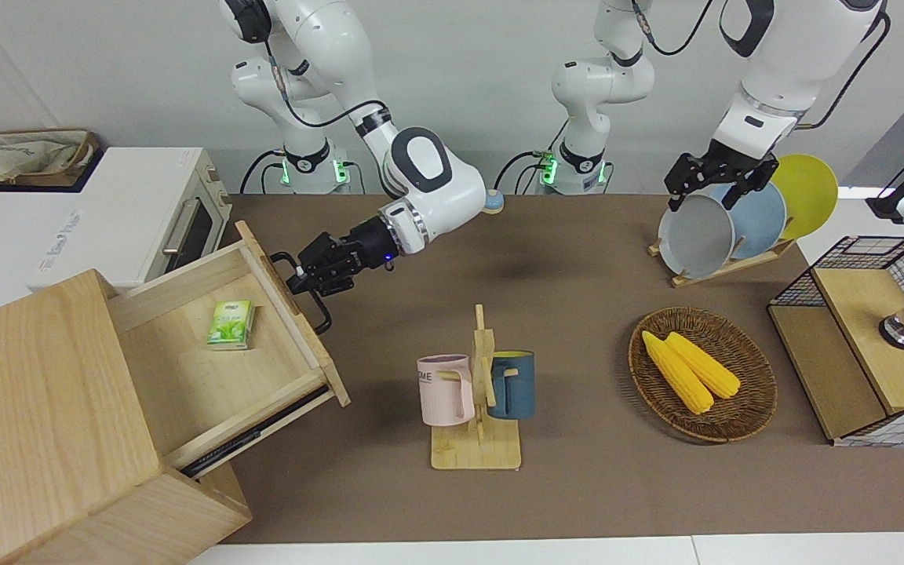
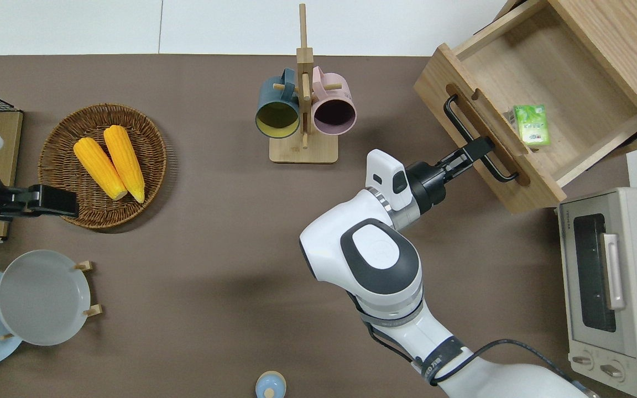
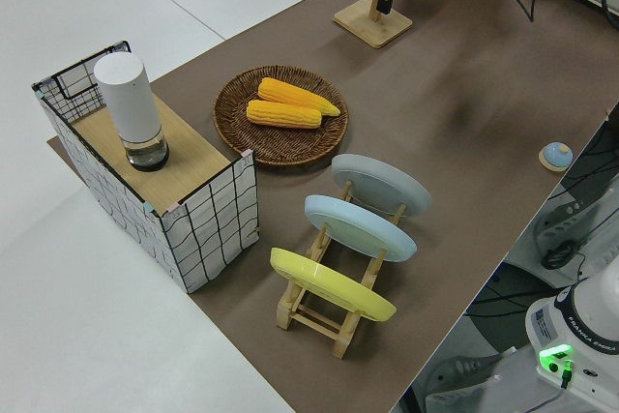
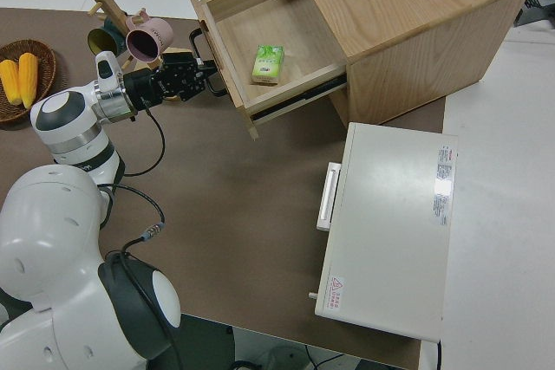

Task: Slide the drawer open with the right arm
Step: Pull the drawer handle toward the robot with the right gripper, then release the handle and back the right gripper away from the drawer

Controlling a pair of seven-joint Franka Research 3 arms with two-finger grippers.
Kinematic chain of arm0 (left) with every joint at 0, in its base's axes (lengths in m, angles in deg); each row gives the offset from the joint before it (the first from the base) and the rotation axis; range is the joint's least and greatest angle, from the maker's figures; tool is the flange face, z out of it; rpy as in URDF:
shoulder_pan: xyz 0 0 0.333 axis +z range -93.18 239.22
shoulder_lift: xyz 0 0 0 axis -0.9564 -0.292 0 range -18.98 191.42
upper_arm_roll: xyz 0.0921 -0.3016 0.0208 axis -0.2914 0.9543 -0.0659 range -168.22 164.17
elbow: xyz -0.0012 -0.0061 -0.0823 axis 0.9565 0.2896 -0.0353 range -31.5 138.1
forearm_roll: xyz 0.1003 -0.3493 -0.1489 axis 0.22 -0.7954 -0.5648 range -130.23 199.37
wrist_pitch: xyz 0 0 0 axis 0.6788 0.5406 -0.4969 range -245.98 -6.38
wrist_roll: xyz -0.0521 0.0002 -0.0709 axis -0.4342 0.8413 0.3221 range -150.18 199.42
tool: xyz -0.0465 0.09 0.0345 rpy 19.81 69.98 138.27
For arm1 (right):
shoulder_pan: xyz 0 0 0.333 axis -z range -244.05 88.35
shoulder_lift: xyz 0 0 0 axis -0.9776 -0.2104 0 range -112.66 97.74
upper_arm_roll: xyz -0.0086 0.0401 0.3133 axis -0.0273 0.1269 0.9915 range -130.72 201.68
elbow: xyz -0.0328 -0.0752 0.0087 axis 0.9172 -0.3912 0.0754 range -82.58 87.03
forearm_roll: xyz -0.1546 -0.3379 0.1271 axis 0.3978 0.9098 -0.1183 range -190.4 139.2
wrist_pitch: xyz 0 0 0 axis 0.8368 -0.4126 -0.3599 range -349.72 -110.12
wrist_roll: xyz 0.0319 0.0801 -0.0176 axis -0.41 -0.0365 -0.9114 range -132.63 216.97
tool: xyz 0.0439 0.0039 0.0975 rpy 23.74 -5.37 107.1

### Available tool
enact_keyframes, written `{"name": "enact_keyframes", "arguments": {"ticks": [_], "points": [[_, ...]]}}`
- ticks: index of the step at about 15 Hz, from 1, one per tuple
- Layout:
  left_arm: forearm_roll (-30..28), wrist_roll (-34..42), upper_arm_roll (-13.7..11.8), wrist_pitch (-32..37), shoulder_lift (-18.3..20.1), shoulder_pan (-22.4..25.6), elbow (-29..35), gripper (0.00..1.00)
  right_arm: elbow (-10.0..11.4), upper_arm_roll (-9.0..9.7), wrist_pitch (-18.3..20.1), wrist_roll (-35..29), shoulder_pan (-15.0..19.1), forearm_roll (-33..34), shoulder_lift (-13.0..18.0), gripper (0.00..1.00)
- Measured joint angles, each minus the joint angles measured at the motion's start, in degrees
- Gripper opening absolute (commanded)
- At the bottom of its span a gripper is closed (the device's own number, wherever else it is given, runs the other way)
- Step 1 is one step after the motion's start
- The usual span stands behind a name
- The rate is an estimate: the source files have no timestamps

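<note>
The drawer point(image 1: 216, 345) stands pulled well out of its pale-wood cabinet point(image 1: 36, 424) at the right arm's end of the worktop point(image 1: 562, 486), a small green box point(image 1: 231, 323) lying inside. I see my right claw point(image 2: 476, 150) clamped on the black bar handle point(image 2: 465, 130). The left arm is parked.

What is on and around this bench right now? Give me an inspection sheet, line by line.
Surface: brown table mat.
Job's things: drawer pulled well out of its cabinet; green box inside.
Clutter: mug rack, corn basket, plate rack, toaster oven, wire-grid cabinet.
Grippers: right gripper at the drawer's handle; left gripper parked.
Cables: black cable along the right arm.
Surroundings: bag beside the oven.
</note>
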Motion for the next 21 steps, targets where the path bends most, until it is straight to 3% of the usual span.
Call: {"name": "enact_keyframes", "arguments": {"ticks": [6, 16, 19, 21], "points": [[0.0, 0.0, 0.01, 0.0, 0.0, 0.0, 0.0, 1.0, -0.22, 2.42, 2.29, 0.17, -0.26, -1.18, -0.06, 0.067], [0.0, 0.0, 0.0, 0.0, 0.0, 0.0, 0.0, 1.0, -0.43, 4.46, 4.69, 0.22, -0.97, -2.59, -0.1, 0.071], [0.0, 0.0, 0.01, 0.0, 0.0, 0.0, 0.0, 1.0, -0.49, 4.64, 5.04, 0.29, -0.96, -2.75, -0.17, 0.14], [0.0, 0.0, 0.0, 0.0, 0.0, 0.0, 0.0, 1.0, -0.53, 4.74, 5.3, 0.46, -0.96, -3.04, -0.18, 0.29]]}}
